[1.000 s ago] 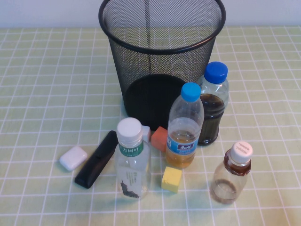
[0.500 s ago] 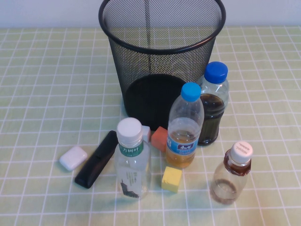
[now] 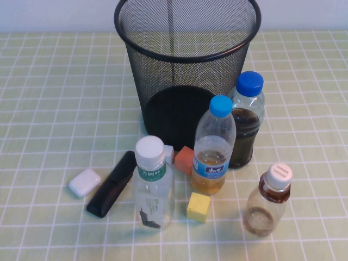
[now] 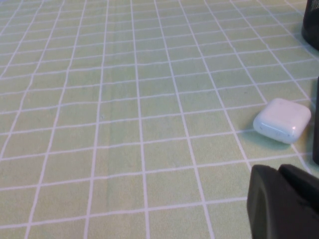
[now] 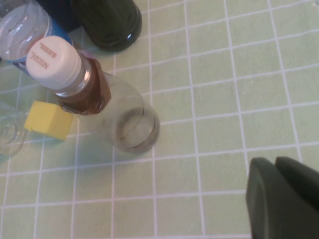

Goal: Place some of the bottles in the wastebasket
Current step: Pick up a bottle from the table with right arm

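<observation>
The wastebasket [image 3: 187,81] stands upright at the back middle of the table. The taller clear bottle [image 3: 153,187], with a white cap and green neck label, stands in front of it to the left. The short rounded bottle [image 3: 267,202] with a brown neck band stands at the front right. It also shows in the right wrist view [image 5: 114,112]. My right gripper [image 5: 275,167] hangs above the cloth beside this short bottle, fingers together and empty. My left gripper [image 4: 278,172] is well above the cloth near a white case, fingers together and empty. Neither gripper shows in the high view.
A light-blue-capped amber bottle [image 3: 213,147] and a blue-capped dark bottle [image 3: 246,122] stand in front of the basket. An orange block [image 3: 185,159], a yellow block [image 3: 198,206], a black bar-shaped object [image 3: 112,184] and a white case [image 3: 85,182] lie nearby.
</observation>
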Robot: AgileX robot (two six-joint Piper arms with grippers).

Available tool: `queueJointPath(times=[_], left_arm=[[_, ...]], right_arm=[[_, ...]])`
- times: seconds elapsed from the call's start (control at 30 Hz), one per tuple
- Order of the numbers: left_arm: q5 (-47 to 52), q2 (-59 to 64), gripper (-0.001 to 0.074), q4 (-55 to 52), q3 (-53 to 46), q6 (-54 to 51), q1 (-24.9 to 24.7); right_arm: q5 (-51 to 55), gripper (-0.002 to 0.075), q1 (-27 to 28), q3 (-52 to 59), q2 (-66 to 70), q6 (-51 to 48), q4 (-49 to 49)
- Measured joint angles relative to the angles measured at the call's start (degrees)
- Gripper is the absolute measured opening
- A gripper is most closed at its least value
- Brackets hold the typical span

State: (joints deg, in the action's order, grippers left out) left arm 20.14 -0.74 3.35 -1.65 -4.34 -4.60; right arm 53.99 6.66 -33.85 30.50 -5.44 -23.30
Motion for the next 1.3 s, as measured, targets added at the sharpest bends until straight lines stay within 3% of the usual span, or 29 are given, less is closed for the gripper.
queueJointPath(times=[0.2,0.33,0.53,0.73,0.93,1.03,1.2,1.3], left_arm=[[0.0,0.0,-0.0004,0.0,0.0,0.0,0.0],[0.0,0.0,-0.0004,0.0,0.0,0.0,0.0],[0.0,0.0,-0.0004,0.0,0.0,0.0,0.0],[0.0,0.0,-0.0004,0.0,0.0,0.0,0.0],[0.0,0.0,-0.0004,0.0,0.0,0.0,0.0],[0.0,0.0,-0.0004,0.0,0.0,0.0,0.0],[0.0,0.0,-0.0004,0.0,0.0,0.0,0.0],[0.0,0.0,-0.0004,0.0,0.0,0.0,0.0]], right_arm=[[-3.8,-0.0007,-2.4,-5.4,13.1,-4.9,-2.7],[-8.3,-0.0007,-10.9,-10.5,20.2,-4.9,-0.7],[-16.1,-0.0007,-28.2,-14.4,25.8,-0.1,6.8],[-30.3,-0.0007,-41.7,-5.6,17.0,15.6,23.9],[-50.9,0.0009,-48.4,10.9,3.1,19.0,26.6],[-60.2,0.0092,-48.8,18.0,-0.8,17.3,27.7],[-74.3,0.0401,-48.8,24.4,-0.5,11.2,27.5],[-78.2,0.0496,-48.6,24.5,3.1,10.3,26.4]])
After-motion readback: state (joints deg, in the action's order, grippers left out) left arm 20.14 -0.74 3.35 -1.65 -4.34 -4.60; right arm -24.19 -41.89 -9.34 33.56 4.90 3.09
